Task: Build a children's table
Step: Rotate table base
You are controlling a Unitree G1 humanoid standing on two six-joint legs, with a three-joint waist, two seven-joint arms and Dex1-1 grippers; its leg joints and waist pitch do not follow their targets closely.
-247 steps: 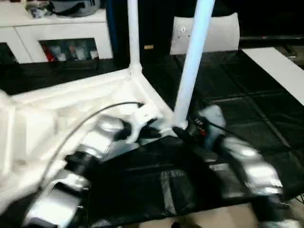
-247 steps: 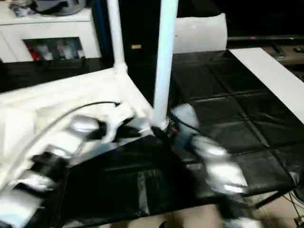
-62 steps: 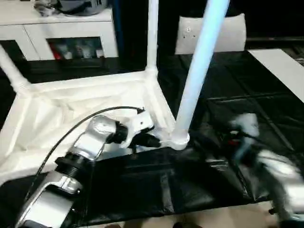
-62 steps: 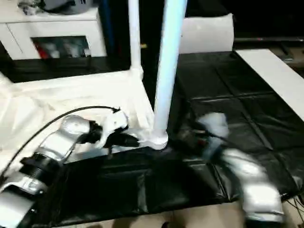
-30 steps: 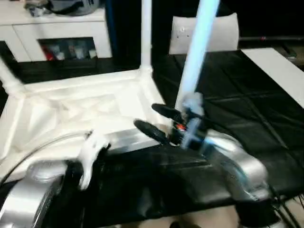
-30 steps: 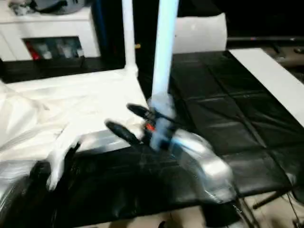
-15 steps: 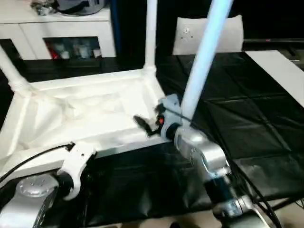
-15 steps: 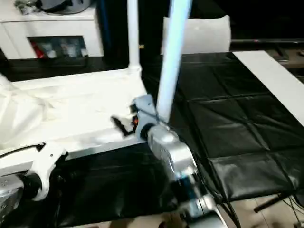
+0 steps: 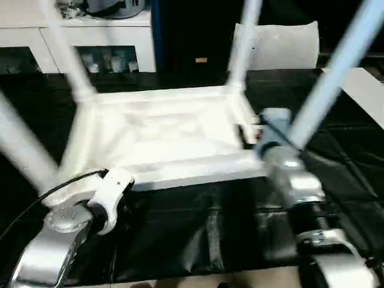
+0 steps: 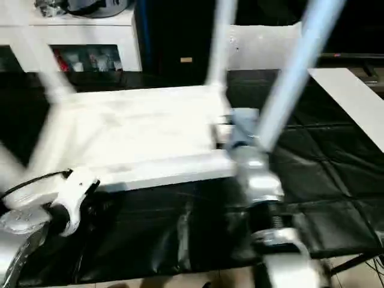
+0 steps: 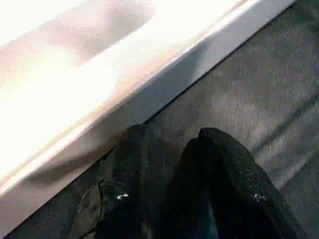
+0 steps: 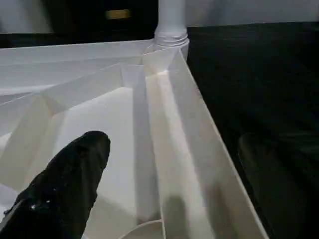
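The children's table lies upside down on the black surface, ribbed underside up. Legs rise from its corners: far right, near right, far left and near left. My right gripper is open at the table's right rim. One finger is inside the underside, the other is outside over the black cover, and the rim wall stands between them untouched. My left gripper is open and holds nothing, low over the black cover just in front of the table's front rim.
The black-covered work surface stretches in front and to the right. A white cabinet stands at the back left. A white panel stands behind the table. A white board lies at the far right.
The view has swung, so the table sits further right in the picture. My right gripper has settled astride the right rim by the near right leg. My left arm stays back at the front rim.
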